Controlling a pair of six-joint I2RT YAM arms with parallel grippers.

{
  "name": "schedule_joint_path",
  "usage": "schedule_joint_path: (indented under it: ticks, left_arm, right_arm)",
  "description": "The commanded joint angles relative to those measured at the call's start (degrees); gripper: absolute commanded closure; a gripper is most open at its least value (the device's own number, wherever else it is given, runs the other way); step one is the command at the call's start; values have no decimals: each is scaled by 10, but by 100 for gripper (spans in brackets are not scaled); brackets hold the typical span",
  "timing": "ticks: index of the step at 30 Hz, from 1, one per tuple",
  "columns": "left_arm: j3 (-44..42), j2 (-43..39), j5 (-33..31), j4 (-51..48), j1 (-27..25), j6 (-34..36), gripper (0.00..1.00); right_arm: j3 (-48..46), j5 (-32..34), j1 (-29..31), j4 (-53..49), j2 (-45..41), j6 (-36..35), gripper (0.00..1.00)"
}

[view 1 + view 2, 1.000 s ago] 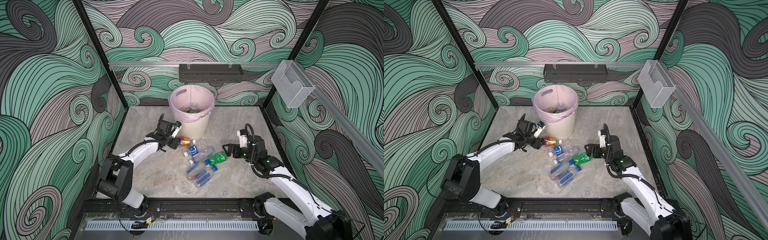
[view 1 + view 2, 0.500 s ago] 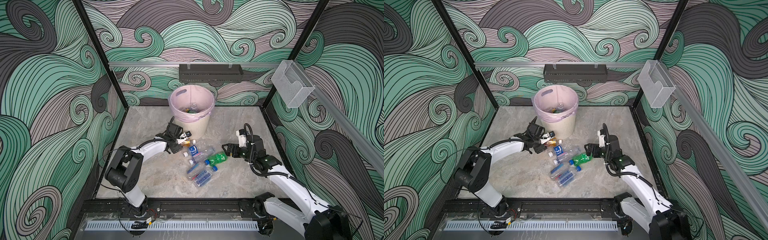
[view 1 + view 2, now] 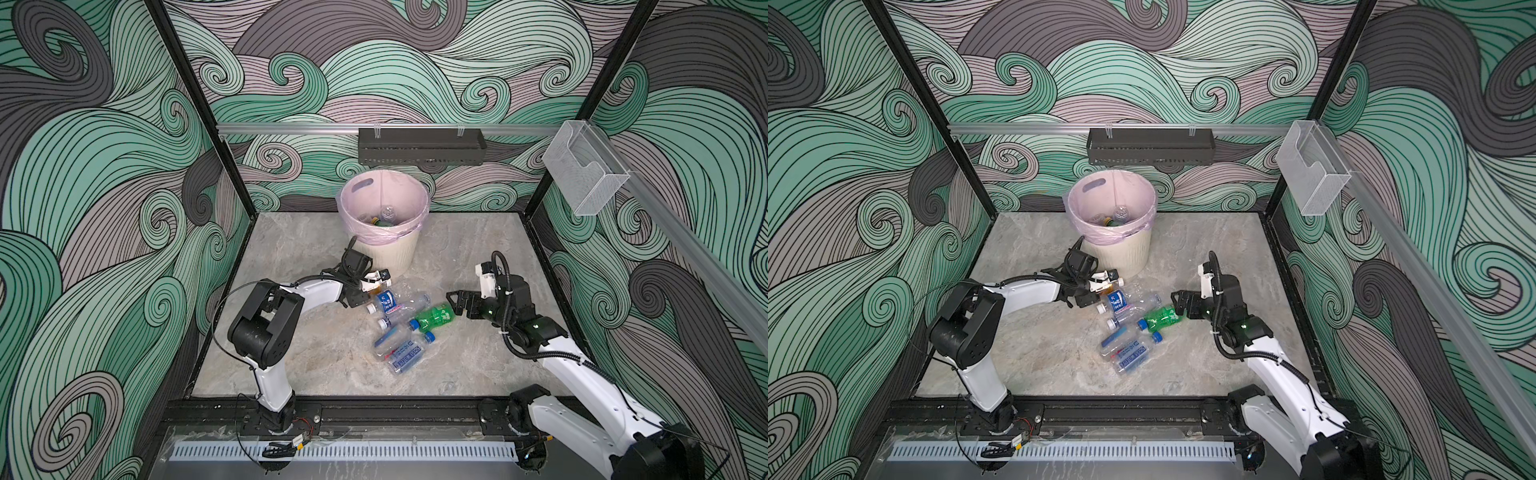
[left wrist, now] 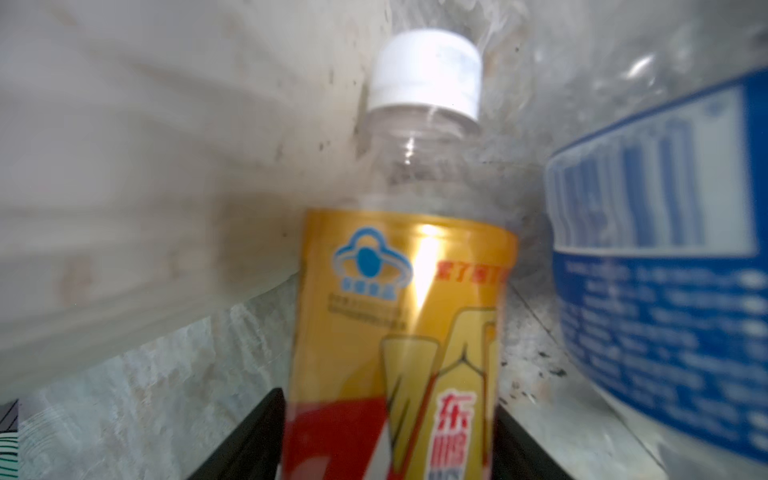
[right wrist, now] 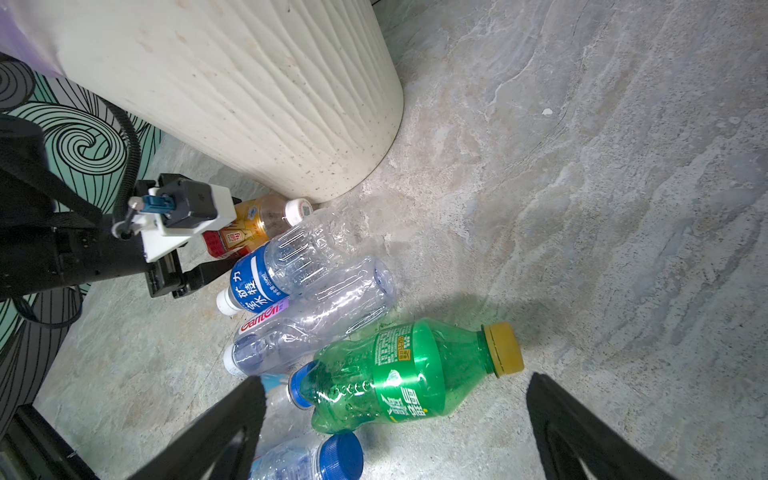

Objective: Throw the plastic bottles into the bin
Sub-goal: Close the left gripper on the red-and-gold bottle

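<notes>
- Jaws of the left gripper (image 4: 388, 411), at the bin's (image 3: 388, 255) 7 o'clock, straddle the yellow-and-red bottle (image 4: 399, 332) part-open; grip unclear.
- Right gripper (image 3: 455, 302), at the green bottle's (image 5: 399, 374) 3 o'clock: spread wide, empty.

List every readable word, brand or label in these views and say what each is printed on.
"Ganten": red brand name on the clear bottle.
"东鹏": red characters on the yellow-red bottle; its other print is blurred.
"力" and "水": white characters on the blue-label bottle; the rest is unclear.
"雪碧": white logo on the green bottle; its small print is unreadable.
Front bottles: labels too small to read.
</notes>
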Motion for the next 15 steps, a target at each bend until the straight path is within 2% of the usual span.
schedule_joint_path:
  ticks: [1,6,12,15]
  left_arm:
    - [17,6,18,-4,-7,10,28]
    - [5,2,28,-16,-16,9,33]
    - [-5,-7,22,-34,-26,-6,50]
    - [-16,-25,17,-30,-29,-25,51]
  right_arm:
    - [2,12,-3,-15,-13,-1,2]
    - [-7,14,-6,-11,-20,1,2]
    - [-7,10,-7,-4,-16,3,2]
    - [-8,11,-7,-3,-16,3,2]
